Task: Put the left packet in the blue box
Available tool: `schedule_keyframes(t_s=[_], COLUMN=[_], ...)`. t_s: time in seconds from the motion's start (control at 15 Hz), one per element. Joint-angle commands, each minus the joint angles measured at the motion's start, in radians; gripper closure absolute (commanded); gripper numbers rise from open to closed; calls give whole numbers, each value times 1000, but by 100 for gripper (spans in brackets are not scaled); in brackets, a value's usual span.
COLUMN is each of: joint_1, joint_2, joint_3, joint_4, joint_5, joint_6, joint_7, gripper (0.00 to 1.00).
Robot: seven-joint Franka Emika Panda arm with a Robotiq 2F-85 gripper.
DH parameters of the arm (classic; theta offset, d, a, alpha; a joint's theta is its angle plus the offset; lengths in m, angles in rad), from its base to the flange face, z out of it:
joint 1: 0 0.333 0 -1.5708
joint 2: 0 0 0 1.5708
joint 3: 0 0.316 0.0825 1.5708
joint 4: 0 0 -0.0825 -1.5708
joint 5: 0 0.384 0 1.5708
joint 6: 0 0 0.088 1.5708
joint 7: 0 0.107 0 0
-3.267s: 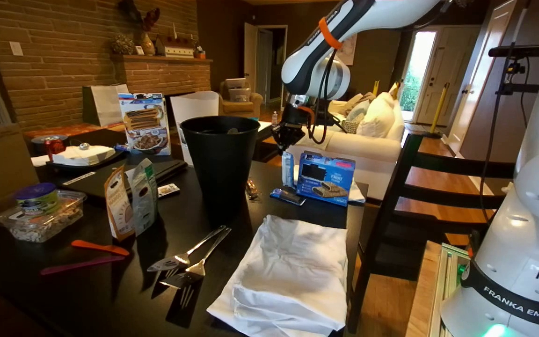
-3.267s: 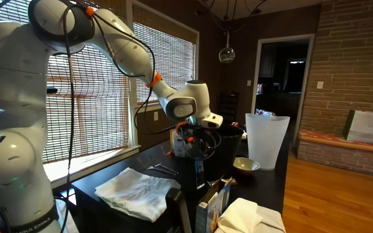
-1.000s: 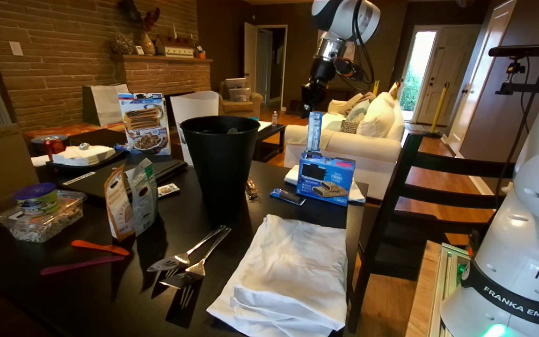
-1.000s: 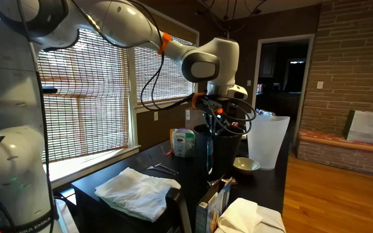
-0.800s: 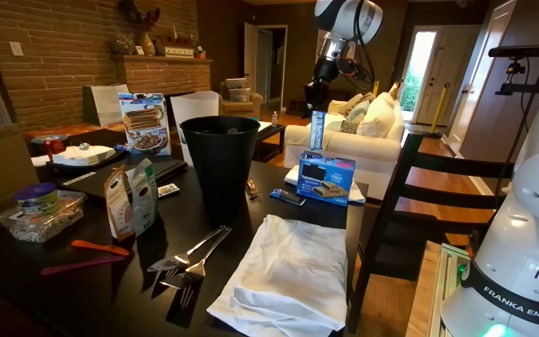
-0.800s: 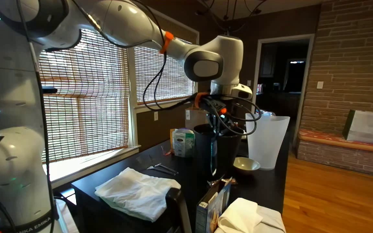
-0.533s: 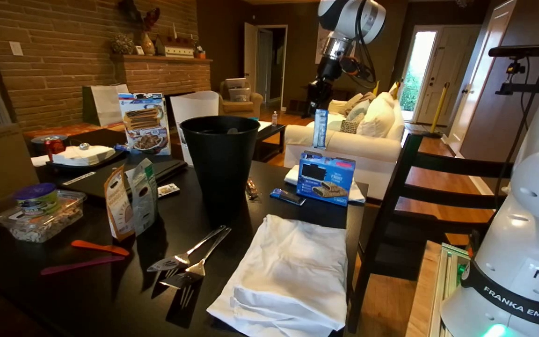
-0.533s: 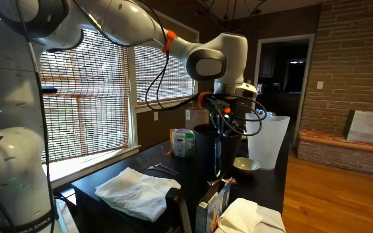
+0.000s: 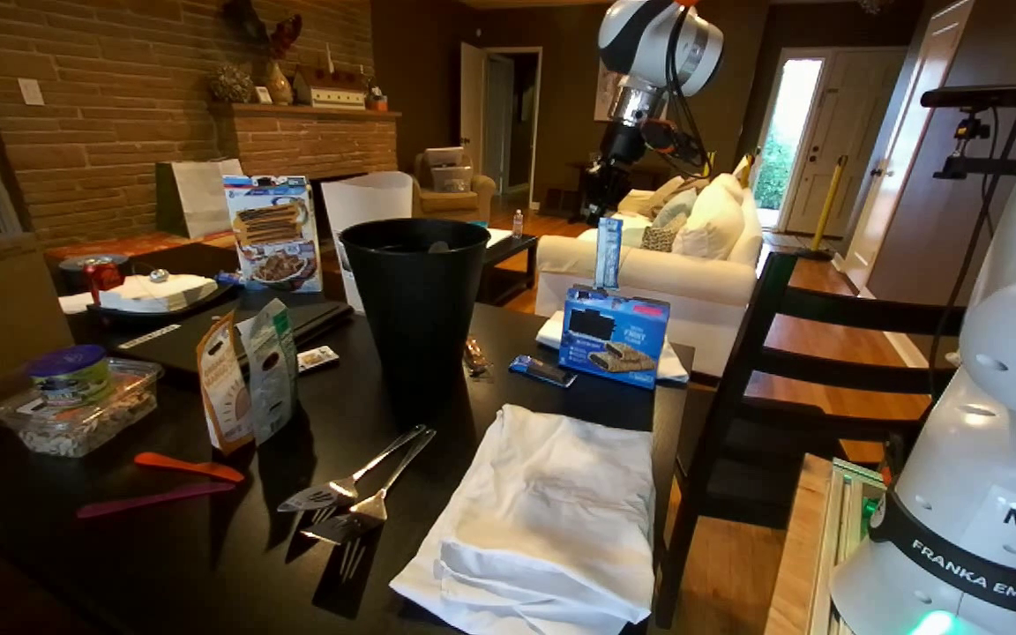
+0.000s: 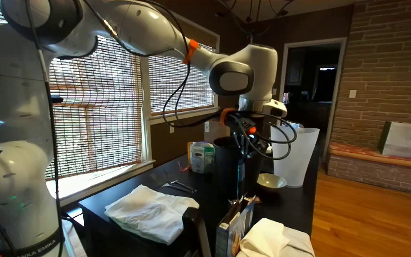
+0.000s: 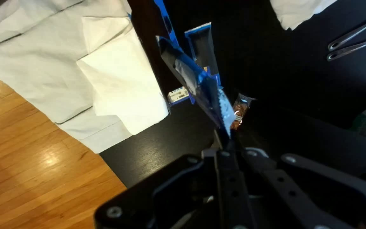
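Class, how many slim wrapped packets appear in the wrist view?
3: a blue packet held in the gripper, a dark packet lying on the table, and a brown packet nearby. Others may be hidden.

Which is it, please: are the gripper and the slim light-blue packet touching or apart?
Touching. In the wrist view, the gripper is closed on one end of the slim light-blue packet, with no gap between them.
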Motion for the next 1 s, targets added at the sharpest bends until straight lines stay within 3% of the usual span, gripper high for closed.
schedule_keyframes(t_s=[0.0,0.93], joint_1=[-17,-31], joint_2=[25,50], joint_3=[4,8], joint_4=[29,15], joint_5=[1,1], joint_6=[-16,-22], joint_7=[11,35], gripper=[100,100])
